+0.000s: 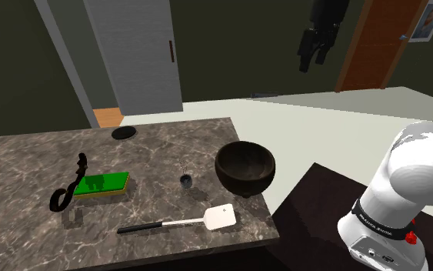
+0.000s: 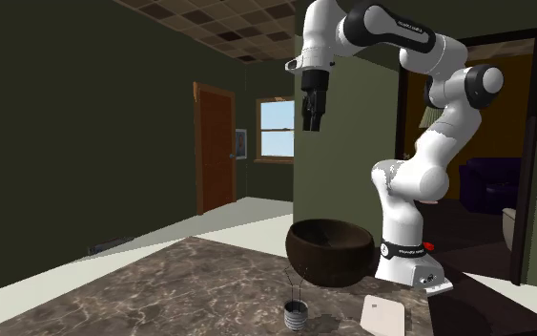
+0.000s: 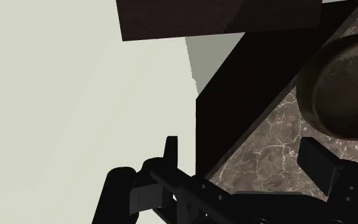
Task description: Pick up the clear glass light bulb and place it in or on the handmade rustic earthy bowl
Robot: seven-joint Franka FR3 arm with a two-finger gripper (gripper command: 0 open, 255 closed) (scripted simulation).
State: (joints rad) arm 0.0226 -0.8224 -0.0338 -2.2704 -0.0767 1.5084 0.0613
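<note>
Light bulb (image 1: 186, 180) stands base down on the desk (image 1: 38, 154), just beside the dark bowl (image 1: 245, 168), on the bowl's left in the shoulder view. My pincer (image 1: 313, 60) hangs high above the bowl, fingers apart and empty. I judge the bulb lies far below it, its long axis upright.

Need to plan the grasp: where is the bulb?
In the shoulder view, the bulb sits on the counter just left of the bowl, apart from it.

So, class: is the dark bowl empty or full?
Empty: the bowl holds nothing; the bulb sits on the table beside it.
</note>
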